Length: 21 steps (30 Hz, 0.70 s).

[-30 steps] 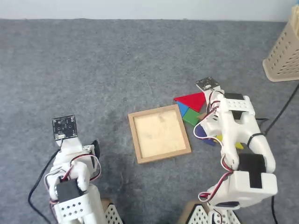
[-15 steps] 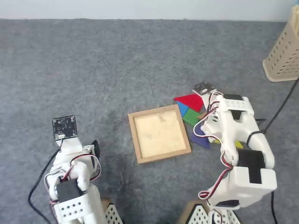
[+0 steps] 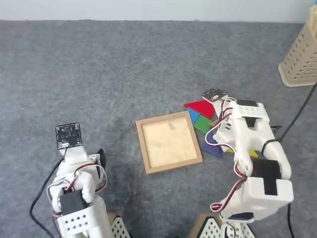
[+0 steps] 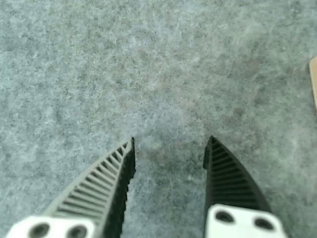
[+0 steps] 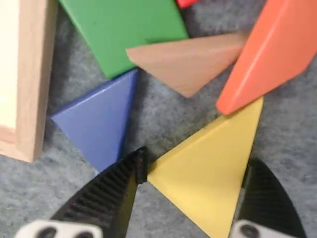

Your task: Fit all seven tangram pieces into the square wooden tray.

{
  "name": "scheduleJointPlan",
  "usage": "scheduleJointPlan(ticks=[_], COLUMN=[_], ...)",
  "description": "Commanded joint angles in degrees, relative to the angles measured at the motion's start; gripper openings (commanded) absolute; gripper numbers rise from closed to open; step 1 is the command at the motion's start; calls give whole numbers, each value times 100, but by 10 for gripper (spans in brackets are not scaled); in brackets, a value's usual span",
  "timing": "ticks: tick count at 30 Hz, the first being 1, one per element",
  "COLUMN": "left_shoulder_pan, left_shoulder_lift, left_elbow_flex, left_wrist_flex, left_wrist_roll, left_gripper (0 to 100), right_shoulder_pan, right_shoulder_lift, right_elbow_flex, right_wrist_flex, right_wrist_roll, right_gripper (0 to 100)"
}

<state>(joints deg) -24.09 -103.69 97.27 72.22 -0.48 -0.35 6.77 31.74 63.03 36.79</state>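
Observation:
The square wooden tray [image 3: 143,144] lies on the grey carpet with nothing in it; its edge [image 5: 29,74] shows in the right wrist view. The tangram pieces sit in a cluster right of it: red [image 3: 200,107], green [image 3: 202,124] and dark blue [image 3: 214,148]. My right gripper [image 5: 190,173] stands open over the yellow triangle [image 5: 213,168], one finger on either side of it. Close by lie the blue triangle [image 5: 101,126], green piece [image 5: 124,29], tan triangle [image 5: 188,62] and orange piece [image 5: 262,54]. My left gripper [image 4: 168,163] is open over bare carpet, holding nothing.
A beige slatted basket [image 3: 302,54] stands at the far right edge. The right arm [image 3: 252,144] covers part of the piece cluster. The left arm [image 3: 74,178] sits at the front left, well away from the tray. Carpet stretches open behind the tray.
The right arm has shifted slightly forward and lower over the pieces, hiding more of the red triangle. The left arm has stayed still.

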Motion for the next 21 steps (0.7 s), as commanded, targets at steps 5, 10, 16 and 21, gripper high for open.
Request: scheduleJointPlan(ticks=[5,10,16,21], left_shoulder_pan=[9,9,9,9], left_shoulder_lift=[-88,-88,-88,-88], left_elbow_flex=[-75,-75,-75,-75], left_wrist_flex=[26,26,26,26], left_wrist_roll=[-26,-26,-26,-26], left_gripper=[216,216,216,216], right_shoulder_pan=[22,31,22,31], right_shoulder_lift=[-295,-295,-295,-268], right_elbow_flex=[53,53,176,290], right_wrist_flex=[145,145,321,84], right_wrist_roll=[484,624,1266,1284], right_gripper=[289,289,289,288])
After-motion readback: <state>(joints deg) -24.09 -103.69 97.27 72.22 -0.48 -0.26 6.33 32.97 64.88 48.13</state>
